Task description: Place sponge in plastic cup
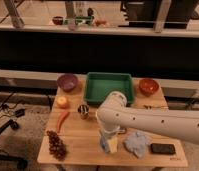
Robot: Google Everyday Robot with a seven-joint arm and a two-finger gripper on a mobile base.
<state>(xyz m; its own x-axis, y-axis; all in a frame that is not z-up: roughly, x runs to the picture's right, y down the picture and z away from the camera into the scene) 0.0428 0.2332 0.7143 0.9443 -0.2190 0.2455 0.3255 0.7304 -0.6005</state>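
Camera view: arm (158, 120) is reaching in from the right edge, with the gripper (108, 144) hanging low over the wooden table (78, 145) at lower centre. Blue sponge (104, 143) is showing at the gripper, though contact is unclear. Pale rag (137, 142) is lying just right; green tray (109, 86) is sitting above.

The white arm (158, 120) reaches in from the right across the desk (83, 145), its pincer (108, 143) down near the front edge, just left of the pale-blue rag (137, 142). A green tray (109, 86) sits at the back edge between a purple bowl (67, 82) and an orange bowl (148, 86). Grapes (56, 144) lie at the front left corner.
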